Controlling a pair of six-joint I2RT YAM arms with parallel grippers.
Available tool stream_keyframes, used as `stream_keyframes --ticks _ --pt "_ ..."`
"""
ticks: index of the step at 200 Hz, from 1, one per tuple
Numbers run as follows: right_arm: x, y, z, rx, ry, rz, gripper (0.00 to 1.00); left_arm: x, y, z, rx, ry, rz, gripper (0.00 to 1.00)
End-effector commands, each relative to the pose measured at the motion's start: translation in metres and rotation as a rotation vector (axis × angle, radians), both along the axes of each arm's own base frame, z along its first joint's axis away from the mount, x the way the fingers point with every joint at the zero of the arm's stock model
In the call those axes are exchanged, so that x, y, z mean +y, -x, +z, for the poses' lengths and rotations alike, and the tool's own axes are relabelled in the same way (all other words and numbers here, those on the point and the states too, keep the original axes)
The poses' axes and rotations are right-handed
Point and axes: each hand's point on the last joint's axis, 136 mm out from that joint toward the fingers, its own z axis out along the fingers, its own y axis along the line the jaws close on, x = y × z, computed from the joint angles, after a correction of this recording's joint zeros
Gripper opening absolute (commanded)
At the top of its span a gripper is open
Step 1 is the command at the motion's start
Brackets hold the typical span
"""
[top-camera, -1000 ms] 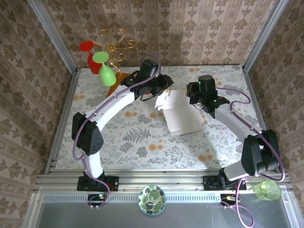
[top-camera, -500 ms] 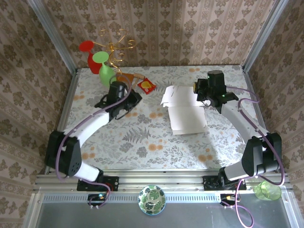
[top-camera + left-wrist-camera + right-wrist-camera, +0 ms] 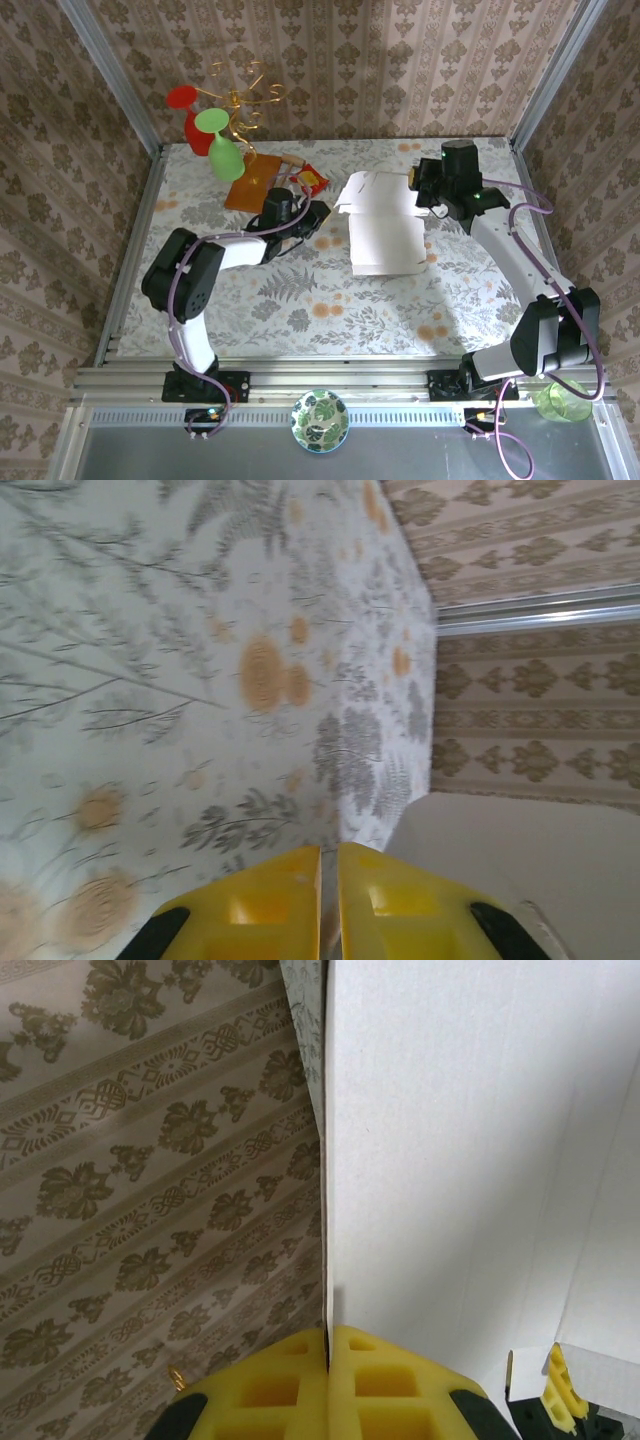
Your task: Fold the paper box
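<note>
Cardboard, off-white and creased: the paper box (image 3: 385, 240) lies a little right of the middle of the floral tabletop (image 3: 300, 300), its broad panel flat and its far flaps (image 3: 372, 190) lifted and rumpled; the right pincer (image 3: 421, 192) sits at the far right corner of the raised part, and in the right wrist view its yellow fingers (image 3: 385, 1375) are pressed together on a thin upright edge of the box (image 3: 450, 1140), the white sheet running straight up from between them; the left pincer (image 3: 314, 213) hovers low over the tabletop just left of the box, apart from it, with its arm folded back on itself; in the left wrist view that pincer (image 3: 329, 858) has its yellow pads (image 3: 265, 890) drawn nearly together with a hairline gap and nothing held, and a pale surface that looks like the box (image 3: 530, 860) sits at the lower right; behind the left pincer lie a brown board (image 3: 250, 182) and a red packet (image 3: 312, 180); at the far left corner a gold rack (image 3: 245, 85) carries a red glass (image 3: 186, 110) and a green glass (image 3: 220, 140); a leaf-patterned bowl (image 3: 320, 420) and a green cup (image 3: 561, 400) rest on the near ledge
</note>
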Motion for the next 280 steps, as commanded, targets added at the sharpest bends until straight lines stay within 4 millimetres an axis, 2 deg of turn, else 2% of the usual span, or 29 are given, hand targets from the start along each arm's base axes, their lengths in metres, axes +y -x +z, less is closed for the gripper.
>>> stream_keyframes --ticks 1,108,196,246,280 --pt "-0.005 0.002 0.017 -0.016 -0.030 -0.024 0.00 -0.017 -0.004 0.042 -0.114 0.116 -0.028 0.15" --pt "-0.012 -0.020 0.020 -0.045 -0.095 -0.072 0.00 -0.027 0.012 0.070 -0.180 0.173 -0.050 0.18" --pt "-0.015 -0.027 0.015 -0.042 -0.123 -0.097 0.00 -0.038 0.029 0.075 -0.243 0.097 -0.103 0.25" --pt "-0.016 -0.033 0.011 -0.037 -0.132 -0.098 0.00 -0.044 0.039 0.083 -0.335 0.002 -0.141 0.36" --pt "-0.018 -0.035 0.008 -0.034 -0.135 -0.106 0.00 -0.040 0.044 0.080 -0.351 -0.017 -0.146 0.44"
